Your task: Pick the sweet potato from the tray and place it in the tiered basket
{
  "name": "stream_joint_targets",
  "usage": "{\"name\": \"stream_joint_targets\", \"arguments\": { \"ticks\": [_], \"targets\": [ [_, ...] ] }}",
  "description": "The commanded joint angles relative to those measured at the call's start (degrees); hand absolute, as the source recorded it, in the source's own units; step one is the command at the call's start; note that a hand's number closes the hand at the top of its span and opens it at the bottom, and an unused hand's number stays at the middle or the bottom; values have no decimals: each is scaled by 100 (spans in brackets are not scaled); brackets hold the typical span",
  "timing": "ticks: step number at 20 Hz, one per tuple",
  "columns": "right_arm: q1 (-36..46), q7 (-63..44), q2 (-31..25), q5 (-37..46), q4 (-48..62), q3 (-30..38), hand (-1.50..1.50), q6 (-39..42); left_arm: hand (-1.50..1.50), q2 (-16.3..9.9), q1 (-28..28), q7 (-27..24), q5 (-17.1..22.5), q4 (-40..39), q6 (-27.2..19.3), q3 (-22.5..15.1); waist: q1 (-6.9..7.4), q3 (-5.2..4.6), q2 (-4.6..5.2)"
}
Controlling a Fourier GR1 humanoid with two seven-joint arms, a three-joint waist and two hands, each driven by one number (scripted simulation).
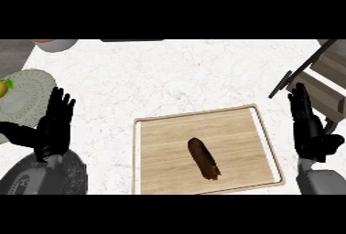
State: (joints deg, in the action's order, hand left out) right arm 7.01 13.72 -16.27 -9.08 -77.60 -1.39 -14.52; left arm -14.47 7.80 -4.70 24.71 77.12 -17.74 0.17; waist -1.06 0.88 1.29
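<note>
White marbled counter [169, 77] across most of the frame. Lower centre: wooden tray [157, 176] with raised rim, sweet potato [203, 158] lying on it, slanted, clear of both hands. At right edge, upper part: tiered basket [324, 82], wooden shelves in dark frame, only partly in view. Left hand [55, 125] at left edge, fingers straight and spread, pointing up, holding nothing. Right hand [307, 125] at right edge, likewise straight-fingered, holding nothing. Upper left: grey woven mat [30, 91] with yellow fruit [4, 87] at its edge, grey bowl [55, 44] above.

On the white marbled counter [169, 73] we see a round grey woven mat [27, 93] at the left edge with a yellow fruit [5, 87] on it, and a pale bowl [55, 44] with an orange rim at the top left.
</note>
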Motion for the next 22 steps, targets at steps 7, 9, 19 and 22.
{"name": "stream_joint_targets", "arguments": {
  "ticks": [7,9,19,22],
  "targets": [
    [77,743,1341,-1797,3,630,150,645,0,-807,-606,546,-592,-476,393,-446,-529,198,-289],
    [-90,1079,1038,-779,132,-1424,-150,2645,0,-1378,-608,807,-748,-570,983,-638,184,-66,-116],
    [-161,-951,-1131,3594,-220,-2321,-150,141,0,-1522,-864,927,-728,-294,1063,-626,92,-151,-237],
    [186,-2301,-1299,3840,-815,-2715,-150,1066,0,-1495,-879,828,-778,-455,1061,-598,94,-138,-183]
  ]
}}
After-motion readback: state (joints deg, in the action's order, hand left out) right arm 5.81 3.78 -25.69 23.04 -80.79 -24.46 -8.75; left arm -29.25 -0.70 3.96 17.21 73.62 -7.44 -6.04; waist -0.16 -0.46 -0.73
